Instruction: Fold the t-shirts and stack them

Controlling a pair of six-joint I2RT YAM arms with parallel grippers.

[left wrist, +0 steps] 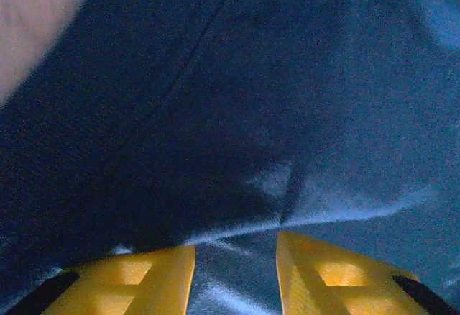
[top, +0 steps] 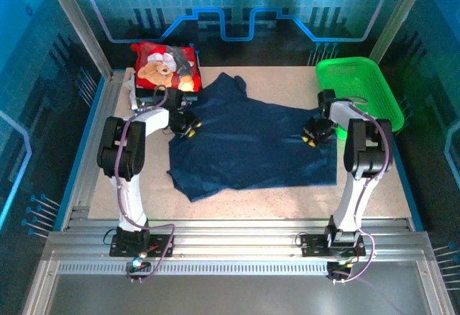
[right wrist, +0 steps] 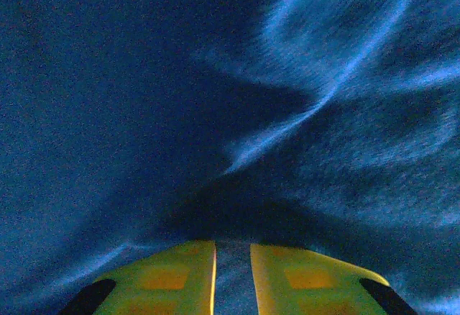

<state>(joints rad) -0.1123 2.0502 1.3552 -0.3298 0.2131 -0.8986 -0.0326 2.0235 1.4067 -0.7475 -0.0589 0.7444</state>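
Green basket (top: pixel 359 85) on table (top: pixel 287 194), far right

Arms reach forward, left tool (top: pixel 188 126) and right tool (top: pixel 311 134) clamped on the navy t-shirt (top: pixel 251 146).

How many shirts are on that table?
2: a navy shirt spread in the middle, and a red teddy-bear shirt at the far left corner. More may hide beneath.
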